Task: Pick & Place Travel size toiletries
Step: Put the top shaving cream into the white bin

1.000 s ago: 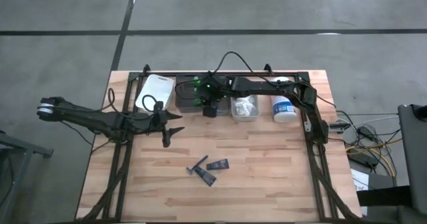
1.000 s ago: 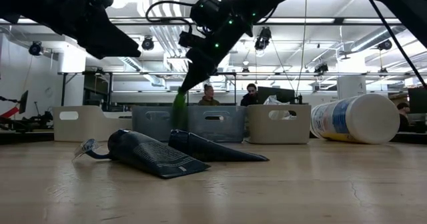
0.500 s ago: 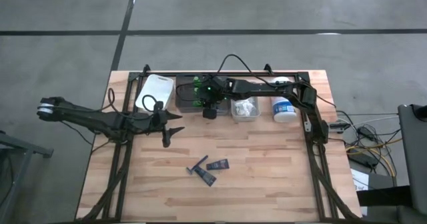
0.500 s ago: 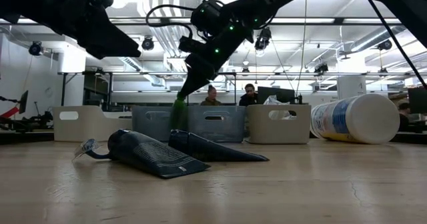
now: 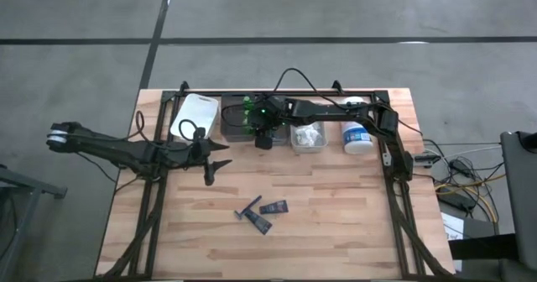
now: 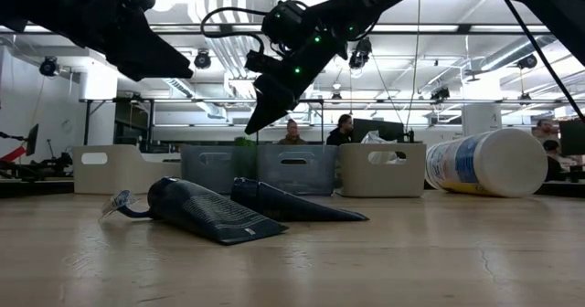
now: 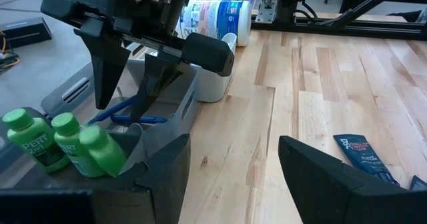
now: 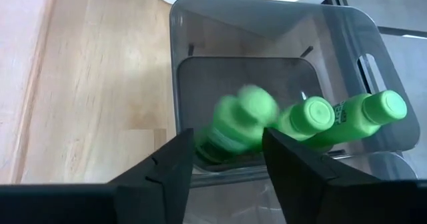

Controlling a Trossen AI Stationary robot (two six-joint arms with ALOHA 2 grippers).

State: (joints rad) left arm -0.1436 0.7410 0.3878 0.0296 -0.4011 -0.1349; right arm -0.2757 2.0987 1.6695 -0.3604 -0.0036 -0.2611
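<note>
High view: right gripper [image 5: 262,141] sits over the dark bin [image 5: 239,129] at the counter [image 5: 336,223] back edge; left gripper [image 5: 211,176] parked mid-left, away from the work; dark packets and a razor [image 5: 262,214] lie loose mid-counter. Low view: a sec ago a green bottle [image 6: 243,143] hung from the right jaws, now it's down at the bin rim and the jaws are spread, empty → released, one more item placed. Left wrist: three green bottles [image 7: 60,144] in the dark bin w/ blue razors [image 7: 127,115] beside them, own jaws apart and empty. Right wrist: also looks into the bin; the nearest bottle [image 8: 239,127] is blurred, prob mid-drop. Remaining: counter items.
</note>
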